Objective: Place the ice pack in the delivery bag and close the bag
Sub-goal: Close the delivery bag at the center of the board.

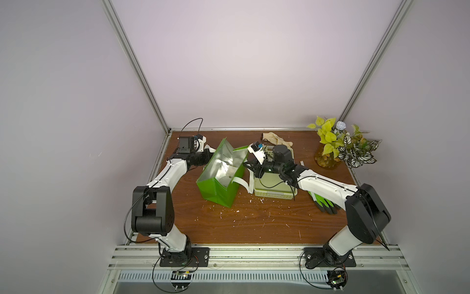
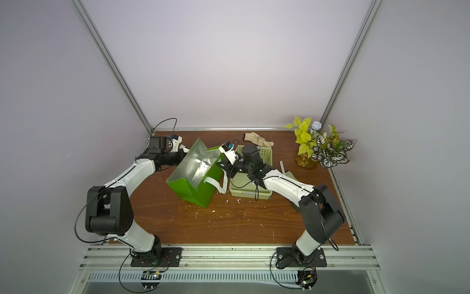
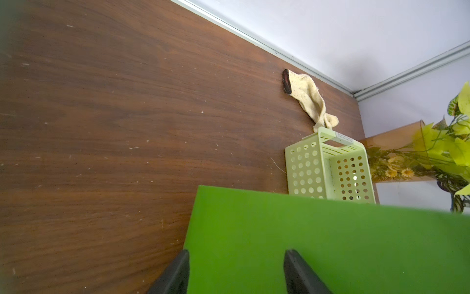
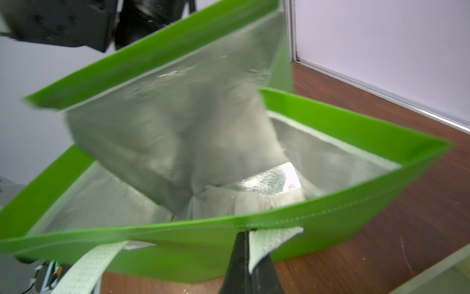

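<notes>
The delivery bag (image 1: 219,189) stands open just left of centre in both top views, skewed on the table (image 1: 254,224), its foil lining catching the light. On its foil floor lies a crumpled white piece, most likely the ice pack (image 4: 254,201), low and centre in the right wrist view. If so, the pack is already inside and only the retreat is left.

The right gripper (image 4: 243,236) is clenched at the bottom centre of that view, its tips pressed together right under the bag's near rim, where a white strap (image 4: 274,239) is sewn on. Whether a fold of strap is caught between the tips cannot be told. The left gripper (image 3: 237,252) is released, its fingers apart at the bottom of the left wrist view, with the bag's green outer wall just beyond them. It clasps nothing that shows.

The risk lies in the pull-away. If the right claw has strap or rim pinched and the arm draws back toward the pale green basket (image 1: 273,196) beside it, the light bag would likely be dragged or tipped, and the pack could slide out. A push from the left claw could fold the sagging far wall over the opening.
</notes>
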Motion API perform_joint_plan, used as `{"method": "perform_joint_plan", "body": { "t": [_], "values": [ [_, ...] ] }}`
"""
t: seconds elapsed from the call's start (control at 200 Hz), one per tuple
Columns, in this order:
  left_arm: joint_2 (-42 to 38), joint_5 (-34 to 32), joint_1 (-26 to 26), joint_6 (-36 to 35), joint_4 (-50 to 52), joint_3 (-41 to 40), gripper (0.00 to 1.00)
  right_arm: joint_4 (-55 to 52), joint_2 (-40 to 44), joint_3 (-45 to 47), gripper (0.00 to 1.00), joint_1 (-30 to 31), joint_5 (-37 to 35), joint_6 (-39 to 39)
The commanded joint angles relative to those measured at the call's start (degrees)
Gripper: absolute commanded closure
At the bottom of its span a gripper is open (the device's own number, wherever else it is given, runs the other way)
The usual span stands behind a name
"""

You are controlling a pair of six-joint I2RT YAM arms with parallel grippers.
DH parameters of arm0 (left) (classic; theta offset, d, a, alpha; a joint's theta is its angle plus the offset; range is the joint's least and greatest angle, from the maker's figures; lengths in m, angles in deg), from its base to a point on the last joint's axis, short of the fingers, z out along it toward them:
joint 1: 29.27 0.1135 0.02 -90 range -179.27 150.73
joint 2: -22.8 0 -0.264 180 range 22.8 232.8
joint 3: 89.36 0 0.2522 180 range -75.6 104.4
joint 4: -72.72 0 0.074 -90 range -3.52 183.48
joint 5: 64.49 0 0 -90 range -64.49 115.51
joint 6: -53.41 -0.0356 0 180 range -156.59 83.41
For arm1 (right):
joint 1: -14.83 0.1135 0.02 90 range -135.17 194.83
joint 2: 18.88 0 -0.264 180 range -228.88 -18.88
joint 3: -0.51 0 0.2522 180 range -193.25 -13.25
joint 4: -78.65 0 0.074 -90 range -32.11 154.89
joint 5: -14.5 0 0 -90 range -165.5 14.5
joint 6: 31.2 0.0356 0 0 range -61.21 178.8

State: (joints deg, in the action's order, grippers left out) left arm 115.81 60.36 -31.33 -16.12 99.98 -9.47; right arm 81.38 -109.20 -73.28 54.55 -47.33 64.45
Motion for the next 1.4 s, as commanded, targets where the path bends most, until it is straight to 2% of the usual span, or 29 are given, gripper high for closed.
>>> {"method": "perform_joint_plan", "body": {
  "t": [0.0, 0.125, 0.2, 0.285, 0.345, 0.465, 0.59, 0.671, 0.771, 0.911, 1.041, 1.166, 1.391],
  "values": [
    [1.9, 1.4, -3.7, -2.8, 1.0, 3.4, 0.38, 2.8, 3.6, 1.4, 1.0, 2.5, -1.6, 2.2],
    [2.9, -0.2, -5.0, -3.1, 2.1, 5.7, 0.37, 2.9, 4.3, 1.8, 1.0, 3.3, -3.9, 2.6],
    [2.5, -3.6, -5.0, -5.5, 5.5, 8.3, 0.33, 1.4, 4.7, 1.5, 1.0, 3.2, -5.7, 1.5],
    [2.3, -5.8, -4.2, -8.8, 11.4, 12.0, 0.24, 0.3, 5.5, 1.8, 0.83, 3.1, -6.8, 0.1],
    [1.2, -6.6, -2.8, -10.2, 14.2, 14.1, 0.21, -0.6, 6.2, 2.2, 0.71, 2.9, -7.4, -1.2],
    [-3.1, -7.8, 1.0, -12.3, 17.2, 16.3, 0.13, -3.4, 8.9, 3.4, 0.54, 1.6, -7.1, -5.6],
    [-9.1, -10.7, 1.5, -14.7, 19.4, 17.2, 0.01, -9.3, 13.8, 4.9, 0.37, -2.2, -3.4, -14.6],
    [-12.2, -11.0, 1.5, -15.0, 20.9, 17.6, 0.01, -11.3, 17.2, 6.1, 0.22, -6.3, -0.3, -18.6],
    [-14.8, -9.3, 1.5, -14.6, 22.2, 16.9, 0.02, -8.0, 20.6, 9.4, 0.02, -10.6, 2.3, -22.1],
    [-14.3, -4.7, 1.5, -12.8, 22.5, 16.3, 0.0, -0.9, 19.4, 12.4, 0.01, -11.7, 7.6, -28.8],
    [-10.1, -3.5, 1.5, -12.8, 23.8, 20.3, 0.13, 8.8, 14.1, 13.0, 0.01, -12.0, 11.8, -31.1],
    [-6.0, -2.2, 1.5, -13.3, 24.3, 21.7, 0.27, 13.8, 7.8, 9.4, 0.01, -11.9, 16.7, -30.6],
    [-1.7, -1.3, -2.8, -15.0, 24.3, 20.1, 0.31, 19.7, -1.0, 4.5, 0.01, -10.9, 21.1, -29.1]
  ]
}}
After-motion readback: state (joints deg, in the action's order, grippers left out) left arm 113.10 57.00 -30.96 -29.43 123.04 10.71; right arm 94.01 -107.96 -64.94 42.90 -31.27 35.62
